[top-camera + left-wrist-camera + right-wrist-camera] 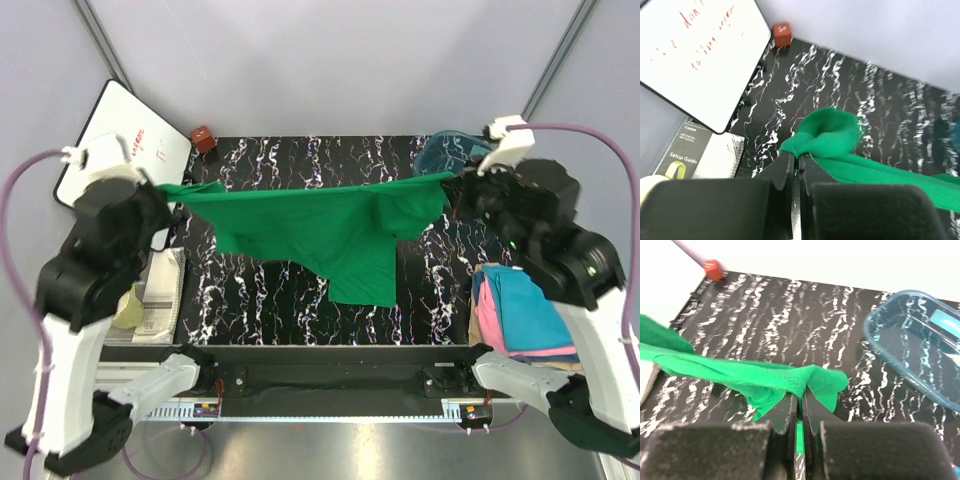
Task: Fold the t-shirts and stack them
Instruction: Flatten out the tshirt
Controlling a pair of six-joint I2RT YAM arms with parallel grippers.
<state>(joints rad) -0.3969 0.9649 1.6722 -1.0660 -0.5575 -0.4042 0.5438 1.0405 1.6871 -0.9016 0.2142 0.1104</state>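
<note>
The bright green t-shirt hangs stretched in the air between both grippers, above the black marbled table. My left gripper is shut on its left end, seen bunched in the left wrist view. My right gripper is shut on its right end, which also shows in the right wrist view. A lower flap droops toward the table's front. Folded teal-blue, pink and tan shirts lie stacked at the right, under my right arm.
A clear teal plastic tub stands at the back right, also in the right wrist view. A whiteboard leans at the back left, a small red block beside it. Booklets lie at the left edge.
</note>
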